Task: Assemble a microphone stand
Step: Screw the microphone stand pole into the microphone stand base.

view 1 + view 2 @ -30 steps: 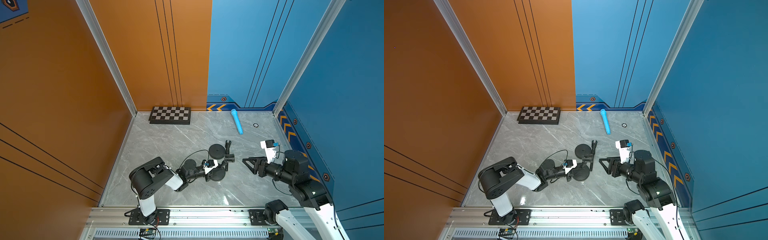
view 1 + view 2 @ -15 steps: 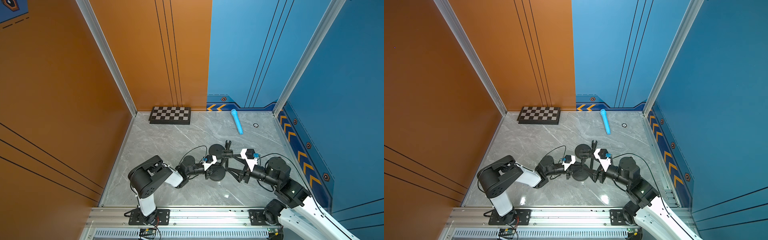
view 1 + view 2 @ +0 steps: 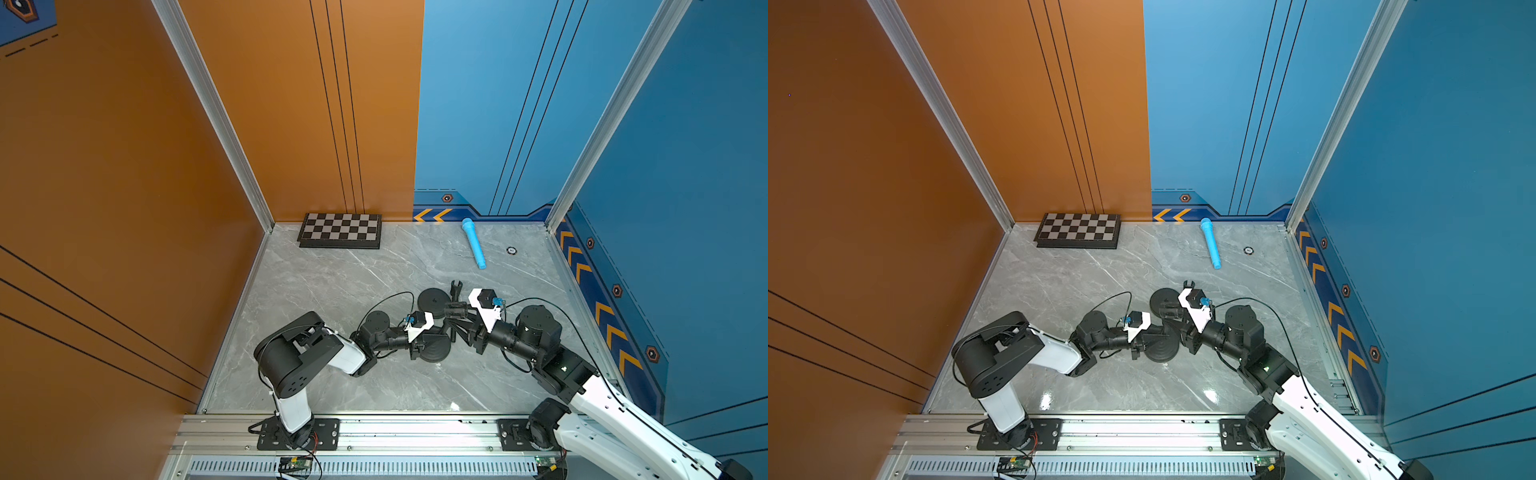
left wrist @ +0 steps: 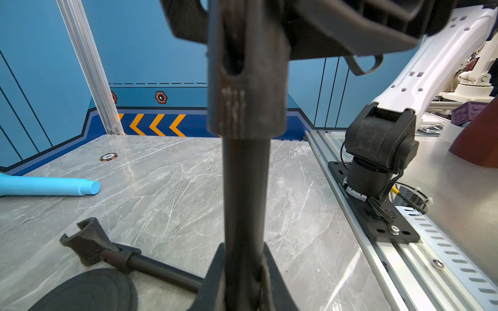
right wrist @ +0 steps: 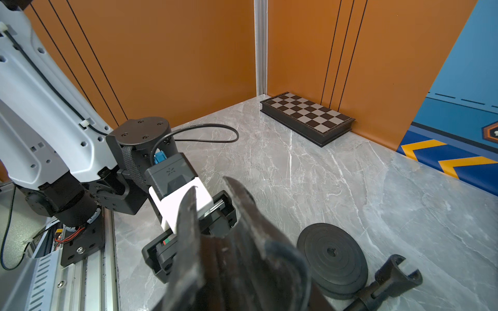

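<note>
A black stand pole (image 4: 245,188) rises upright from a round base (image 3: 434,353), also seen in a top view (image 3: 1160,352). My left gripper (image 4: 245,274) is shut on the pole's lower part, well above that base (image 3: 440,333). My right gripper (image 3: 456,312) is closing round the pole's upper sleeve (image 4: 246,102), its fingers (image 5: 188,223) flanking it. A second round base (image 3: 432,297) lies flat just behind, beside a rod with a forked clip (image 4: 89,242). The blue microphone (image 3: 473,243) lies near the back wall.
A folded chessboard (image 3: 340,230) sits against the orange back wall. A small poker chip (image 3: 511,250) lies at the back right. The left arm's cable (image 3: 386,301) loops over the marble top (image 3: 332,291). An aluminium rail (image 3: 415,432) runs along the front.
My right arm has swung in from the right side to the pole, and its jaws are closing round the pole's top. The left gripper has kept its hold.
</note>
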Robot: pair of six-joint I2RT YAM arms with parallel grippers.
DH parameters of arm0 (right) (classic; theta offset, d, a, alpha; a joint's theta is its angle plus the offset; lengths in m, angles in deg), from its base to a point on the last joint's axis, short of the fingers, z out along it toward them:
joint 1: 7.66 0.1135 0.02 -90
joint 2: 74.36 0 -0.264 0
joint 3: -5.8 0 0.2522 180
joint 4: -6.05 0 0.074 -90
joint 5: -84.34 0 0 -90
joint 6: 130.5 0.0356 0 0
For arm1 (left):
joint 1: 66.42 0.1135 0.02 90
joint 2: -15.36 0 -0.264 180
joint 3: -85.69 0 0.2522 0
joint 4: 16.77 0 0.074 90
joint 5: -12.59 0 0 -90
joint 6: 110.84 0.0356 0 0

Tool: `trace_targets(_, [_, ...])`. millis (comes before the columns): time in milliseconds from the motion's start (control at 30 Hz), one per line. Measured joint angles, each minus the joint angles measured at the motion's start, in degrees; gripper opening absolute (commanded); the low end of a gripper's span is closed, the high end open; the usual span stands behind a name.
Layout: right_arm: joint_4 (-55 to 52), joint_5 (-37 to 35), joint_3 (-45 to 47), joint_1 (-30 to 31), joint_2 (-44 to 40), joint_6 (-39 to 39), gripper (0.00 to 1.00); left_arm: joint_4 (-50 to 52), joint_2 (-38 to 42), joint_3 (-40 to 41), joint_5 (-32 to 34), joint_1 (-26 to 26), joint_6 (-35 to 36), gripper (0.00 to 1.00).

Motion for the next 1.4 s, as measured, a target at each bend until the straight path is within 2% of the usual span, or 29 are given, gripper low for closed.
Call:
trace_targets(133, [0.9, 0.1, 0.0, 0.3, 1.0, 0.0, 0.32, 0.0, 0.0, 0.0, 0.0, 0.0, 0.0, 0.05])
trace_targets(300, [2.7, 1.5, 0.0, 0.7, 2.9, 0.0, 0.09, 0.2, 0.0, 0.0, 0.1, 0.2, -0.9, 0.08])
trace_targets(433, [3.4, 1.5, 0.0, 0.6, 3.8, 0.0, 0.01, 0.5, 0.0, 0.0, 0.5, 0.2, -1.1, 0.13])
trace_targets(467, [3.6, 1.4, 0.2, 0.6, 3.8, 0.0, 0.00, 0.5, 0.0, 0.0, 0.6, 0.2, -1.1, 0.20])
trace_targets(600, [5.8, -0.7, 2.5, 1.1, 3.8, 0.7, 0.00, 0.0, 0.0, 0.0, 1.1, 0.2, -0.1, 0.59])
trace_targets(667, [6.7, -2.3, 4.8, 1.9, 3.9, 0.9, 0.00, -0.2, 0.0, 0.1, 1.7, 0.2, 0.6, 0.71])
trace_targets(733, [7.9, -4.2, 6.9, 3.5, 4.7, 0.8, 0.00, -0.6, 0.0, 0.8, 3.2, 0.3, 1.0, 0.75])
trace_targets(867, [12.9, -8.0, 10.7, 7.3, 7.2, 0.6, 0.00, -0.9, -0.9, 1.8, 4.8, 1.7, 0.9, 0.74])
trace_targets(1100, [19.2, -13.4, 11.8, 7.6, 7.6, -1.0, 0.00, -1.1, -3.8, 1.8, 4.8, 3.5, 1.2, 0.66])
trace_targets(1400, [26.5, -14.1, 11.9, 7.6, 13.0, -1.3, 0.00, -1.3, -6.7, -1.1, 7.0, 3.8, 2.4, 0.61])
